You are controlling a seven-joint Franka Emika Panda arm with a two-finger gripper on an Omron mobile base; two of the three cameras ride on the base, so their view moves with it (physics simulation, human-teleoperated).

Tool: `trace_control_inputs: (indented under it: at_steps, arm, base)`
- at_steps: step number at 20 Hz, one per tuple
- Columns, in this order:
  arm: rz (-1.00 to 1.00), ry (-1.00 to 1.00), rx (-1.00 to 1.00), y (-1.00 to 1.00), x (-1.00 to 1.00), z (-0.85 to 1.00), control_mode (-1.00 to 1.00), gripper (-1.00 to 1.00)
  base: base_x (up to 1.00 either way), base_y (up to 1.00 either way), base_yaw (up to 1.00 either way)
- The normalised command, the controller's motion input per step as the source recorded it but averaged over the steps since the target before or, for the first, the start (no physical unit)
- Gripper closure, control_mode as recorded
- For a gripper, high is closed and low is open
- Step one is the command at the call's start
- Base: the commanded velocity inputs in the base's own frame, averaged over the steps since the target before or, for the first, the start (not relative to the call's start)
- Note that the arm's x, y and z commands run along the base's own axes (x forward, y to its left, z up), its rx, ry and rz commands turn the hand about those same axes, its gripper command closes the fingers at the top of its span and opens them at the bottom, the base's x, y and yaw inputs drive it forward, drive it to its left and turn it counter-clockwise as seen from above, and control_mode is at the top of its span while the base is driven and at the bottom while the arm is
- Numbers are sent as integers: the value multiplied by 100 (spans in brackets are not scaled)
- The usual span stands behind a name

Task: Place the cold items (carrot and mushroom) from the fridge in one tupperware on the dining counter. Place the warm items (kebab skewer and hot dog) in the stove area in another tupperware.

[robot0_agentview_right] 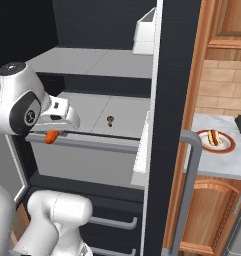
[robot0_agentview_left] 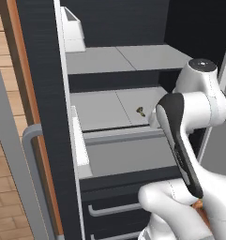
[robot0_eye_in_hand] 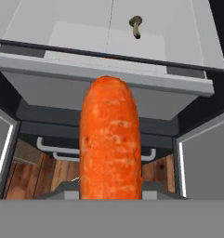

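My gripper is shut on the carrot, a bright orange root that hangs just in front of the fridge at the edge of the middle shelf. The carrot's tip pokes out below the hand. Farther back on that pale grey shelf lies the small tan mushroom, also seen from the right and beyond the carrot in the hand view. The hot dog sits on a red-rimmed plate on the marbled counter to the right of the fridge.
The open fridge door with white bins and a grey bar handle stands at the left. A shelf front rail runs below the mushroom. Drawers with grey handles lie underneath. Wooden cabinets flank the right.
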Motion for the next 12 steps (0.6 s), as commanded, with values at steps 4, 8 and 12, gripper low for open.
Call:
trace_control_inputs:
  at_steps: [4, 8, 12]
  arm:
    - [-1, 24, 0, -6, 0, -55, -100, 100]
    - [0, 5, 5, -1, 0, -45, -100, 100]
    - [-2, -10, 3, -13, -14, -42, -100, 100]
  base:
    - [0, 0, 0]
    - [0, 0, 0]
    - [0, 0, 0]
